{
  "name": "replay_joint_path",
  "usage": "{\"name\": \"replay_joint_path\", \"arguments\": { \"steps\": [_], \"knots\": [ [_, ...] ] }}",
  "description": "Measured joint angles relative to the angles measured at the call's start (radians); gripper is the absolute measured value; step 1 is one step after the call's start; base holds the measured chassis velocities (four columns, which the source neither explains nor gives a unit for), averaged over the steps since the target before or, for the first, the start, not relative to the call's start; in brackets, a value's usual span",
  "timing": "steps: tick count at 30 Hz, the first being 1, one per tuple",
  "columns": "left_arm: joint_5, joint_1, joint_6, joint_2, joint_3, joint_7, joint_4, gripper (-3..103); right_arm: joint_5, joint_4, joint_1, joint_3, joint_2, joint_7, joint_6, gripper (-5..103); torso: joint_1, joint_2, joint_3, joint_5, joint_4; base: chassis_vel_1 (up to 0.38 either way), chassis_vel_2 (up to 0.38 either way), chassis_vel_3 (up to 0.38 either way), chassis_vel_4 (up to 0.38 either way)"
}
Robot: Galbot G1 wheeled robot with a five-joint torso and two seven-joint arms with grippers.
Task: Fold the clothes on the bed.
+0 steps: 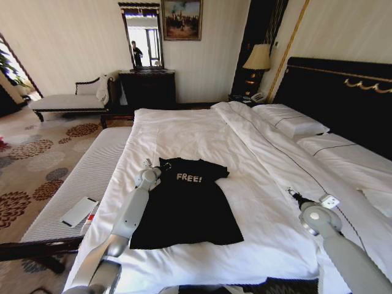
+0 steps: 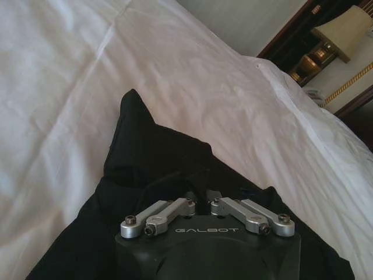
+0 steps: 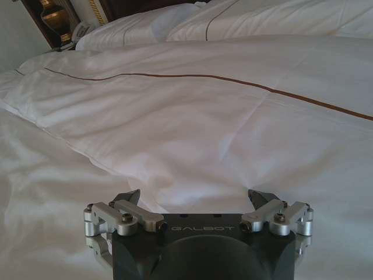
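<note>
On the large white-duveted bed (image 1: 202, 131) we see the black short-sleeved "FREE!" T-shirt (image 1: 187, 205) spread flat; our left gripper (image 2: 201, 201) pinches its sleeve fabric; our right gripper (image 3: 195, 198) hovers spread over bare duvet.

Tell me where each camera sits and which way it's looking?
Head view: up on the robot's head, looking down the bed at the black T-shirt; both arms show.
Left wrist view: on the left arm, looking over the left gripper, shut on the shirt's cloth.
Right wrist view: on the right arm, looking over the open right gripper at the white duvet.
Head and left wrist views share the T-shirt.
</note>
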Motion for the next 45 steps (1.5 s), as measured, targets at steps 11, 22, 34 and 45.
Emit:
{"name": "replay_joint_path", "arguments": {
  "steps": [11,22,34,45],
  "knots": [
    [0.105,0.082,-0.018,0.141,0.024,0.073,-0.181,51,-0.011,-0.008,0.015,-0.019,0.015,0.002,0.001,100,0.0,0.0,0.0,-0.0002,-0.0001,0.0,0.0,0.0,0.0],
    [-0.122,0.199,-0.042,0.278,-0.172,0.024,-0.454,89,0.105,-0.045,0.134,-0.087,0.006,-0.044,0.007,100,0.0,0.0,0.0,-0.0002,-0.0011,0.0,0.0,0.0,0.0],
    [-0.23,0.408,0.04,0.605,-0.538,-0.162,-0.415,100,0.351,-0.169,0.541,-0.379,0.093,-0.05,-0.056,100,0.0,0.0,0.0,0.0001,0.0007,0.0,0.0,0.0,0.0],
    [-0.261,0.604,0.063,0.669,-0.732,-0.196,-0.479,100,0.374,-0.18,0.569,-0.44,0.207,-0.002,-0.114,100,0.0,0.0,0.0,0.0,-0.0006,0.0,0.0,0.0,0.0]
  ]
}}
